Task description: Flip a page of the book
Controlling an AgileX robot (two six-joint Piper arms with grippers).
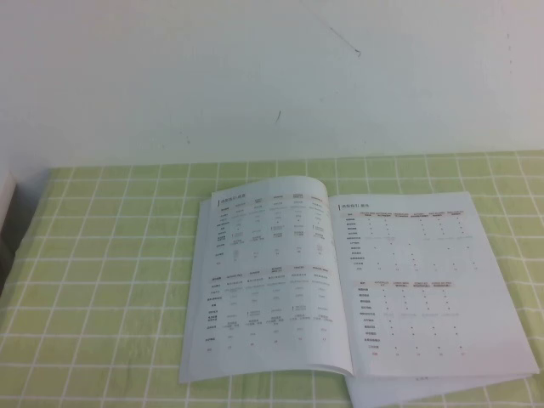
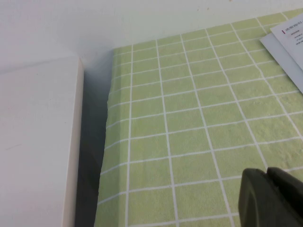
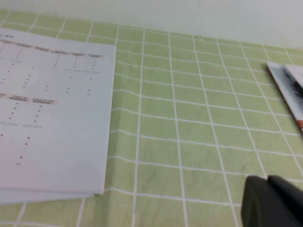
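Observation:
The book (image 1: 340,289) lies open on the green checked tablecloth, right of centre in the high view. Its left-hand page (image 1: 268,280) bulges up slightly near the spine; the right-hand page (image 1: 416,280) lies flat, and shows again in the right wrist view (image 3: 52,109). A corner of the book (image 2: 289,45) appears in the left wrist view. My left gripper (image 2: 267,172) hovers shut over bare cloth, well away from the book, holding nothing. My right gripper (image 3: 266,178) is shut too, empty, over cloth beside the book's right edge. Neither arm shows in the high view.
A white block (image 2: 38,142) stands off the table's left edge (image 2: 106,142). Another printed booklet (image 3: 291,92) lies on the cloth to the right of the book. A white wall (image 1: 272,76) closes the back.

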